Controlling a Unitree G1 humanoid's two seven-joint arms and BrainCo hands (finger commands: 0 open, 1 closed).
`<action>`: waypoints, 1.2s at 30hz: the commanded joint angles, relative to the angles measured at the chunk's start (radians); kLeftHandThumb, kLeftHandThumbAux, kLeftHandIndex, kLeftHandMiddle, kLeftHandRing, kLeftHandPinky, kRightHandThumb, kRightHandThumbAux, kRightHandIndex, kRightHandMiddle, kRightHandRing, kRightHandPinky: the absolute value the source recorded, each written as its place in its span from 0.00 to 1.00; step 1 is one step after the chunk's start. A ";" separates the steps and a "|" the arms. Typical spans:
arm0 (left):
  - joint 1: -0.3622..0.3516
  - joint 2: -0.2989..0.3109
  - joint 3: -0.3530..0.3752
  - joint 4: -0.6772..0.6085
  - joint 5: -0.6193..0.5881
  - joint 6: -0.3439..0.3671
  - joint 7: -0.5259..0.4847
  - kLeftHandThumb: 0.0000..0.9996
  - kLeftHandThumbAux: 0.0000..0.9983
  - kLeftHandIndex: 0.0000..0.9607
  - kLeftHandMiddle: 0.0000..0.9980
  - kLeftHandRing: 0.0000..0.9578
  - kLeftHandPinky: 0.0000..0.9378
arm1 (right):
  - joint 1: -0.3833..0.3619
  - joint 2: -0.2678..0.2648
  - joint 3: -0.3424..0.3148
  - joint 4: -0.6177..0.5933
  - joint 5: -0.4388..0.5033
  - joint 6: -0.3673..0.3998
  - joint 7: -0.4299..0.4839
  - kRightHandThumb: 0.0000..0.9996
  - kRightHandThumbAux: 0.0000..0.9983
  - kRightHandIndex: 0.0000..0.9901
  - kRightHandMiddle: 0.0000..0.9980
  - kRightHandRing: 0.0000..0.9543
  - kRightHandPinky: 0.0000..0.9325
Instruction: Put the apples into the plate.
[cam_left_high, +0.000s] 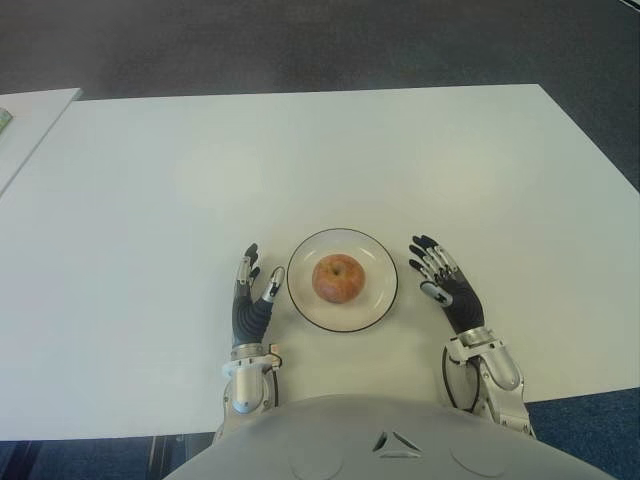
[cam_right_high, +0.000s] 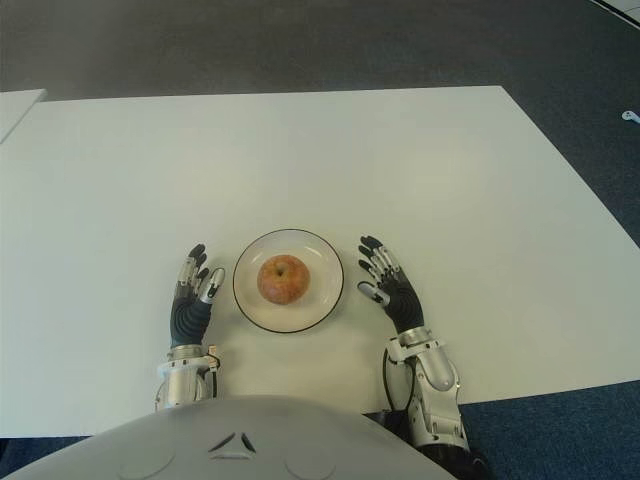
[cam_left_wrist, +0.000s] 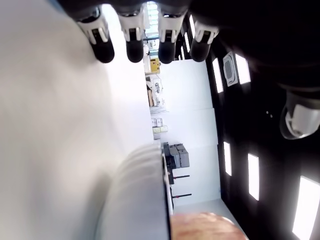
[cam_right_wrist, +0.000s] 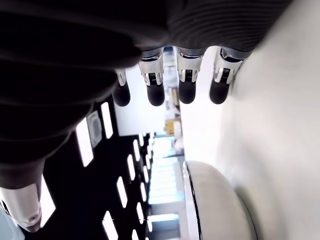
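While the apple (cam_left_high: 338, 278) sits in the middle of the plate (cam_left_high: 305, 303) on the white table (cam_left_high: 140, 200), its stem dimple faces up — it is round, with no clear long axis. The left hand (cam_left_high: 250, 298) shows just left of the plate and the right hand (cam_left_high: 447, 282) just right, both with fingers extended and holding nothing.

A white worktop (cam_left_high: 300, 150) filled most of the eye views, its far edge running straight across the scene. Beyond it lay a dark grey carpeted floor (cam_left_high: 330, 45), and blue-toned carpet (cam_right_high: 560, 440) showed past the near right corner. A second white table (cam_left_high: 28, 125) stood just beside the worktop's left edge (separated by a narrow gap). Rectangular ceiling light panels (cam_left_wrist: 252, 172) and distant shelving (cam_left_wrist: 176, 156) appeared in the left wrist view.
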 joint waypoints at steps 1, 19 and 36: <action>0.057 -0.015 -0.025 0.010 -0.002 0.077 -0.012 0.03 0.37 0.00 0.00 0.00 0.00 | 0.038 -0.011 0.030 -0.014 -0.015 0.057 0.007 0.14 0.58 0.00 0.00 0.00 0.00; 0.053 0.030 -0.048 0.032 -0.068 -0.013 -0.081 0.04 0.31 0.00 0.00 0.00 0.00 | 0.023 -0.005 0.064 -0.001 0.004 0.156 -0.001 0.20 0.52 0.00 0.00 0.00 0.00; 0.068 0.014 -0.047 0.087 -0.136 -0.122 -0.102 0.08 0.32 0.00 0.00 0.00 0.00 | 0.014 0.067 0.083 0.060 -0.112 0.050 -0.151 0.19 0.53 0.00 0.00 0.00 0.00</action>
